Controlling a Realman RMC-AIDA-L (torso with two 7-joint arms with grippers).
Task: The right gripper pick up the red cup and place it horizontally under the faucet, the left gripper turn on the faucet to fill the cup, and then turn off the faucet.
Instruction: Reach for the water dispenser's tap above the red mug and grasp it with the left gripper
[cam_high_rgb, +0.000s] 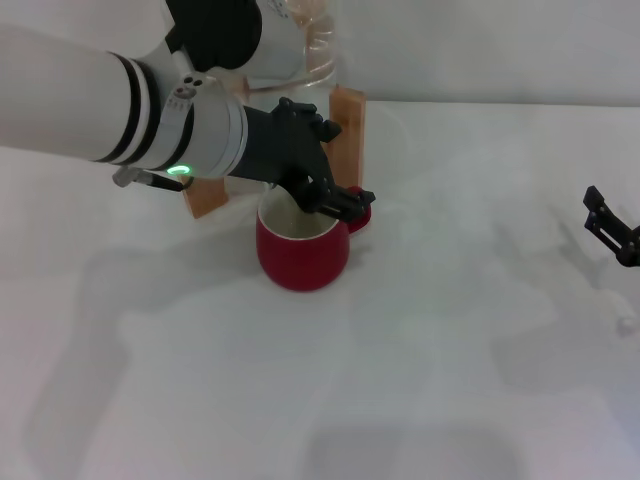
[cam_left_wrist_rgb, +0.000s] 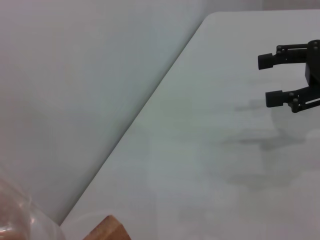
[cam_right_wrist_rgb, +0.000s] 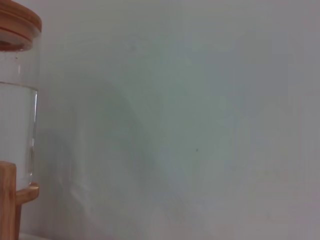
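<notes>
A: Left gripper (cam_high_rgb: 335, 200), where's it at?
B: Head view: black claw reaching in over the back rim of the red cup (cam_high_rgb: 302, 250), fingertips right by the handle side. Green light lit on the wrist. Can't tell how far open the fingers are or if they're pinching anything; the faucet is hidden behind the claw.
A: Cup itself?
B: Upright on the white table (cam_high_rgb: 420, 380), mouth up, cream inside showing. Sits just in front of the wooden stand (cam_high_rgb: 350, 125), w/ the clear jug (cam_high_rgb: 315, 50) above it, mostly covered by the left arm.
A: Water in the cup?
B: Can't tell from here.
A: Right gripper (cam_left_wrist_rgb: 272, 80)?
B: Well apart from the cup, off at the table's right edge in head view, only partly in frame. Left wrist view shows it better: two black fingers spread apart, nothing between them, hanging over bare table.
A: Right wrist cam?
B: Jug w/ wooden lid (cam_right_wrist_rgb: 17, 22) at the frame edge, water line visible through the glass, bit of stand below, plain wall beyond.
</notes>
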